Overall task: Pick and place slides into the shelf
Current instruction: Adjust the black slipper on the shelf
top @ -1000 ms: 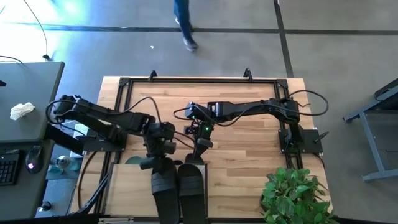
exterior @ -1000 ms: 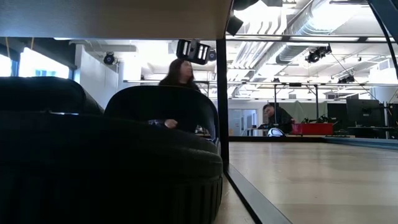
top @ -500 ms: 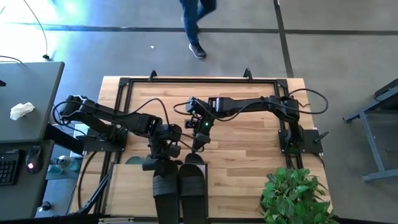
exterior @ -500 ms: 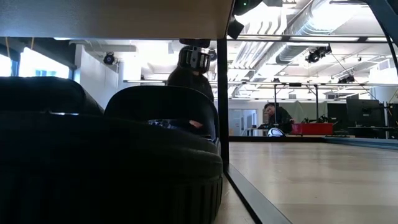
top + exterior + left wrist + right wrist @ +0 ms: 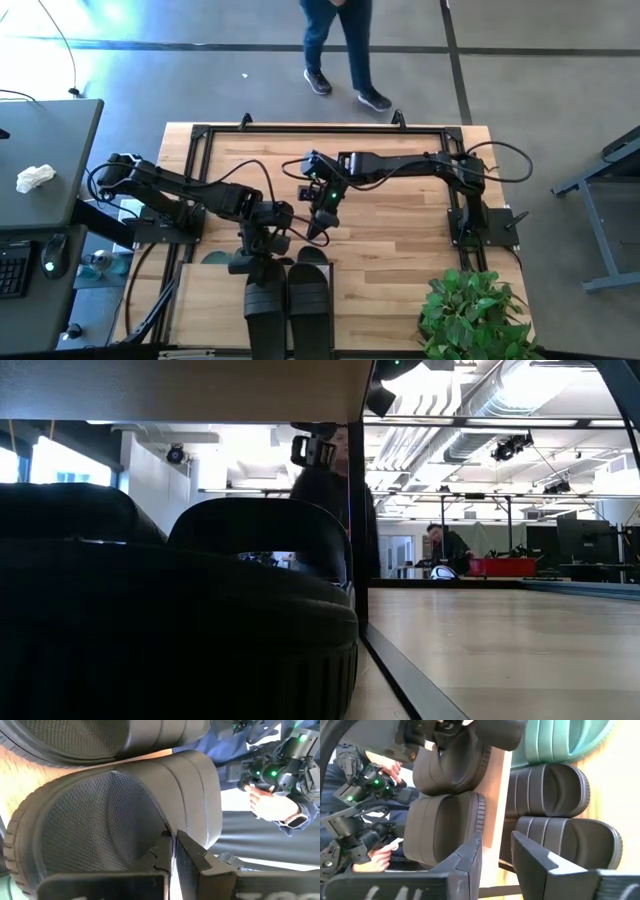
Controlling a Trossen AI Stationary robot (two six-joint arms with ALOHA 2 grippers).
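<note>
Rubber: the black slide on the shelf top looks soft, light and grippy, judged likely to flex rather than slip; the wide strap is the natural place to hold it.
Left gripper: fingers pinched together on the strap edge of that slide, as the left wrist view shows, the strap arching over a textured footbed.
Right gripper: hovers above the table just behind the second black slide, fingers partly apart, nothing between them.
Position: two black slides lie side by side, touching, on the shelf top at the table's near edge; the right wrist view shows more black slides and a green one on the lower level.
Axis: each top slide's long axis runs from the table's near edge toward the arms, heel end nearest the grippers.
Risk: a pinch on the strap edge alone may let the sole droop.
Person: legs beyond the table's far side.
</note>
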